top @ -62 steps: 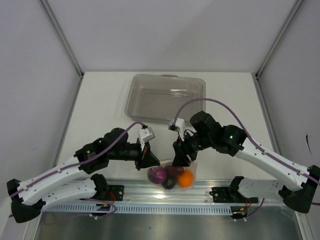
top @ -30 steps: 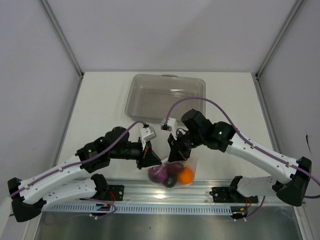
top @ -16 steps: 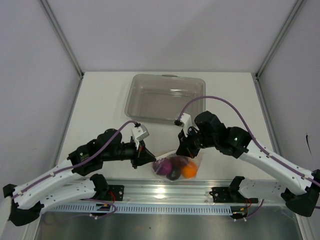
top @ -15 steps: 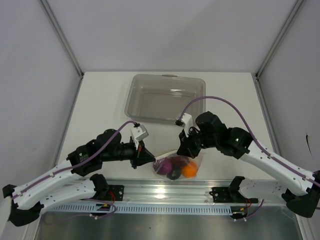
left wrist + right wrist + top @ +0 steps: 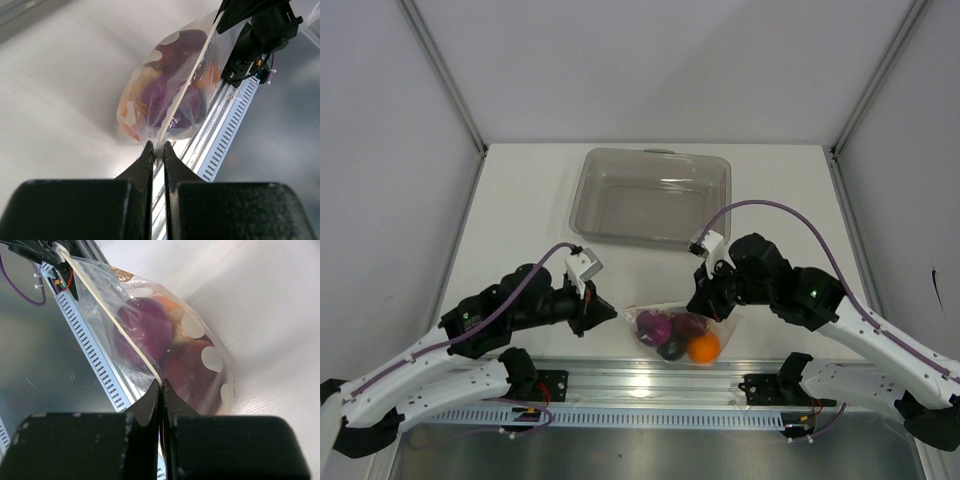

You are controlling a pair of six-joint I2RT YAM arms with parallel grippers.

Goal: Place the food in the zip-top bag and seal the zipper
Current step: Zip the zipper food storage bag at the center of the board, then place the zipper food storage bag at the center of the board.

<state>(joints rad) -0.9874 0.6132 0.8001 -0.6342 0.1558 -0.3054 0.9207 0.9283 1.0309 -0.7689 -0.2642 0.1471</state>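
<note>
At the desk's (image 5: 520, 230) near edge, the zip-top bag (image 5: 107, 300), packed with the food (image 5: 655, 325), is stretched between arms: left pincer (image 5: 157, 150) pinching one zipper (image 5: 190, 80) end, right pincer (image 5: 161, 385) pinching the other.

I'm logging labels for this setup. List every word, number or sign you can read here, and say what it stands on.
No text can be read in any view.
On the bag: a brown patch near one corner, possibly print, too blurred to read; otherwise only plain white dots.
On the tray: no markings show.
On the rail: no markings show.
</note>
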